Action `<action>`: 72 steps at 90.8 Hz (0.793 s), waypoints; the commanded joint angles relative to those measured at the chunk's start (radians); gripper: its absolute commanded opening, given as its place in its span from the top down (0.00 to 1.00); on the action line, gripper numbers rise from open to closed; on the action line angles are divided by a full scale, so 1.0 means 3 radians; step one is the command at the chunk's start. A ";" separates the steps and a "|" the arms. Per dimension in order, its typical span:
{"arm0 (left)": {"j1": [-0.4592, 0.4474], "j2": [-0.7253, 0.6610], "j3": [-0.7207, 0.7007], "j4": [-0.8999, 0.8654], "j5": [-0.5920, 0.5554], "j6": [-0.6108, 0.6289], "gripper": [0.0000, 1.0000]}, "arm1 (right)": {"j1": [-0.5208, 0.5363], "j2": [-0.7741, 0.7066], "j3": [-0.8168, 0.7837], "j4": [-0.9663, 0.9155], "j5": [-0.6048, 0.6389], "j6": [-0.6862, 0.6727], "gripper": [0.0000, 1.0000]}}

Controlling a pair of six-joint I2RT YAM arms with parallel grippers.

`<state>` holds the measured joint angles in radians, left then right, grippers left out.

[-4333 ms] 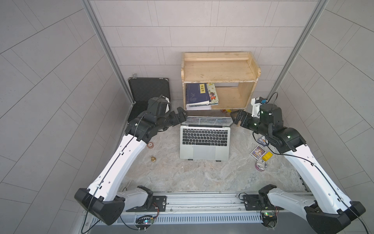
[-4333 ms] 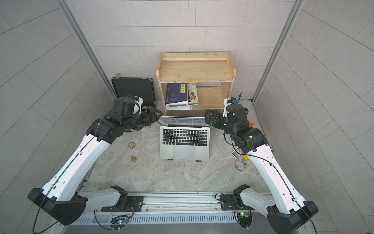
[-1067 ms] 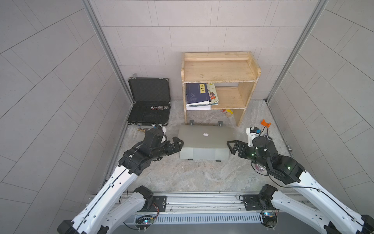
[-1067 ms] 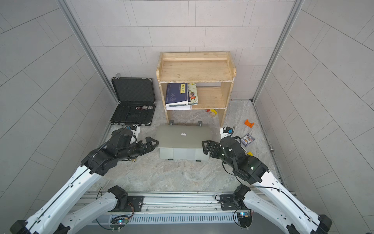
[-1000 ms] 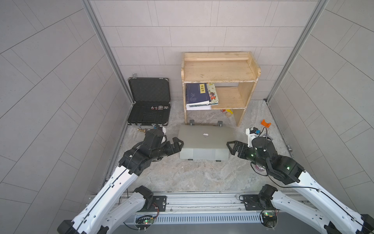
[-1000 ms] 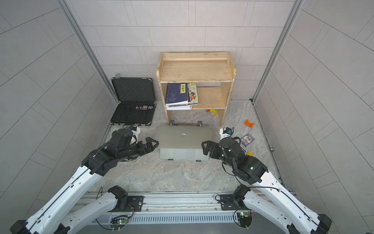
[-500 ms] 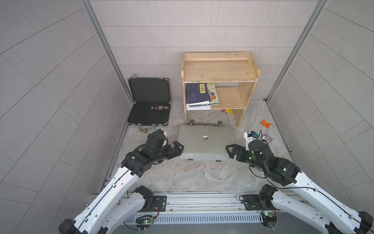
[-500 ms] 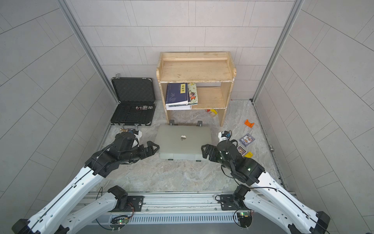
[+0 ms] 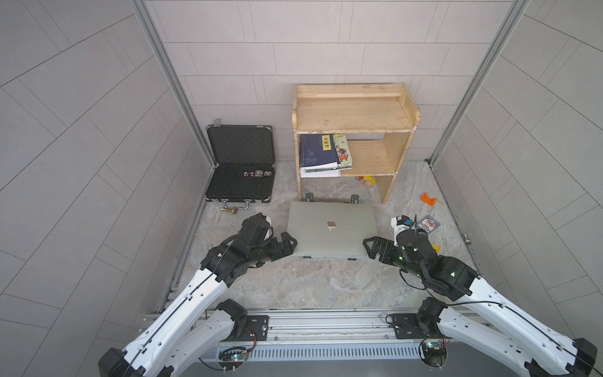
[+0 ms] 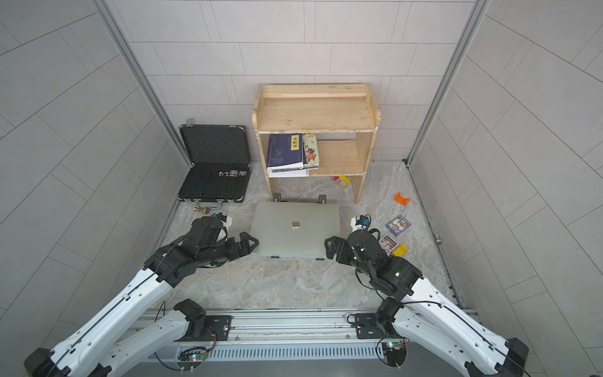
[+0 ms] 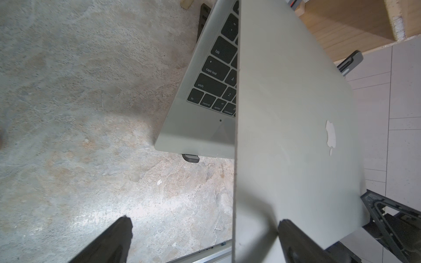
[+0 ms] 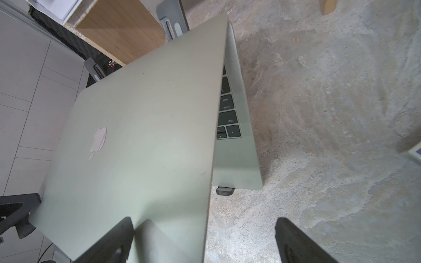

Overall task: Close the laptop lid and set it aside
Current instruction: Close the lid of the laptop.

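Laptop lid (image 9: pixel 331 228): ajar over keyboard (image 11: pixel 216 75), nearly shut. L gripper (image 9: pixel 288 246) & R gripper (image 9: pixel 368 246): jaws spread wide, straddling near corners.

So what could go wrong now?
The thin silver laptop lid is ajar over the black keyboard, and the open left end effector and right end effector only rest a finger on its front corners, so it might slam. The silver laptop sits on a black folding stand, so an uneven push might slide it off.

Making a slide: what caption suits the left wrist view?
Open left claw straddling the edge of the partly closed laptop lid, keyboard visible underneath.
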<state>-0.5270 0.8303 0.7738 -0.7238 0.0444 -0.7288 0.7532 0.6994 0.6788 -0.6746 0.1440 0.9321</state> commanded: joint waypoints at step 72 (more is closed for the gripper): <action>-0.0019 0.0297 -0.0388 0.0308 -0.0018 -0.0066 0.00 | 0.0015 0.0287 -0.0428 0.0406 0.0080 -0.0011 0.00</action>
<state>-0.5289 0.9073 0.6796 -0.6380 0.0441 -0.7517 0.7532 0.7765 0.5709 -0.5575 0.1440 0.9352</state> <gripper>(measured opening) 0.999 0.999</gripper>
